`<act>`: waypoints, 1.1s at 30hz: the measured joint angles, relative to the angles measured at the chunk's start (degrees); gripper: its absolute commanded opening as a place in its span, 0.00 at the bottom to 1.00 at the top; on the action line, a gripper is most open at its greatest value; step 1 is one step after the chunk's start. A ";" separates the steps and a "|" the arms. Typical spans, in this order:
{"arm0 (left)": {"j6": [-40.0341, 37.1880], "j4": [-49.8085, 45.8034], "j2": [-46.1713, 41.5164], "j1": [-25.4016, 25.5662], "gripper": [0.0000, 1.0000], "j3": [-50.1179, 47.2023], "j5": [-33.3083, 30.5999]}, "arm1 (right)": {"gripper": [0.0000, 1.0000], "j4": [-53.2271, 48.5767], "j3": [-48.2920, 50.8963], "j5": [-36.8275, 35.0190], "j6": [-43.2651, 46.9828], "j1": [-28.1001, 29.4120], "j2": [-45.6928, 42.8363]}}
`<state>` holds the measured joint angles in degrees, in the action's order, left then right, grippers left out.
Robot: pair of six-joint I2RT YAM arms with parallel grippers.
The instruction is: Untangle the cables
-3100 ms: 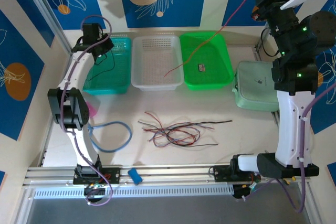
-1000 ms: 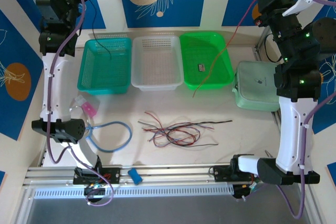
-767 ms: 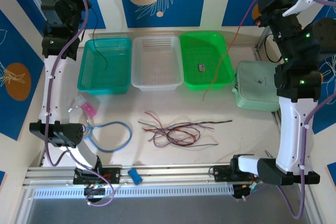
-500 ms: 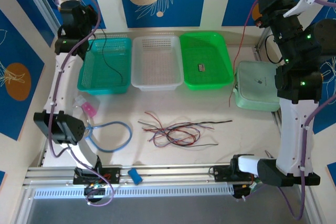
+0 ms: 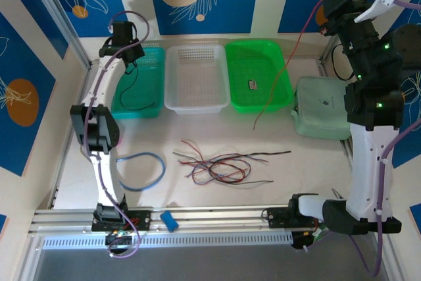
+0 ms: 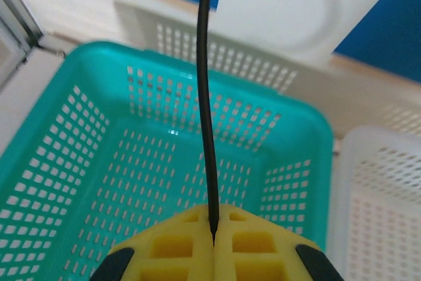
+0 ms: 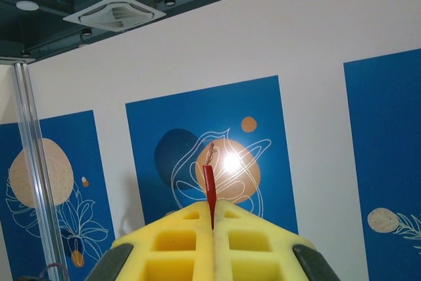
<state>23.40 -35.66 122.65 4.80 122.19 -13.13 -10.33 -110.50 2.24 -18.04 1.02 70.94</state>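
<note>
The step in hand looks like sorting two freed wires into baskets. The left jaws are pressed together, pinching the black wire (image 6: 205, 97) just above the teal basket (image 6: 99, 129) at the far left. They would do well to descend until the hanging length pools on the basket floor, and only then part, so the wire does not spring over the rim.

The right jaws are high at the far right, also pinched shut, with a short stub of the red wire (image 7: 210, 192) showing above the pads. This wire's free end hangs just nearer than the green basket (image 5: 247, 64). That arm probably needs to carry it farther back before lowering, slowly enough that the tail does not swing.

The remaining cables (image 5: 220, 166) lie in the middle of the tabletop (image 5: 309, 162), well apart from both arms. They are very thin strands of red, black, brownish and pale colours, loosely looped and crossing each other, with a few ends trailing right. They look limp and light, so they are likely to drag their neighbours when pulled.
</note>
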 measured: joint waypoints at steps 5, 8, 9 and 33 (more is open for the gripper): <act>-0.61 -4.42 6.75 -0.07 0.00 3.32 0.20 | 0.00 -0.02 -0.07 0.24 0.04 1.49 1.70; -1.01 -7.28 10.88 -0.42 0.00 7.39 0.87 | 0.00 -0.04 -0.07 0.33 0.20 2.78 2.54; -1.05 -8.17 12.52 -0.63 0.00 9.51 1.11 | 0.00 -0.07 -0.07 0.35 0.44 3.28 2.80; -0.39 -6.45 13.51 -0.52 0.71 8.44 7.98 | 0.00 0.31 -0.17 -0.07 3.08 7.65 6.67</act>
<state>23.00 -42.11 136.16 4.27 130.63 -5.15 -10.02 -110.67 2.17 -14.96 8.67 77.60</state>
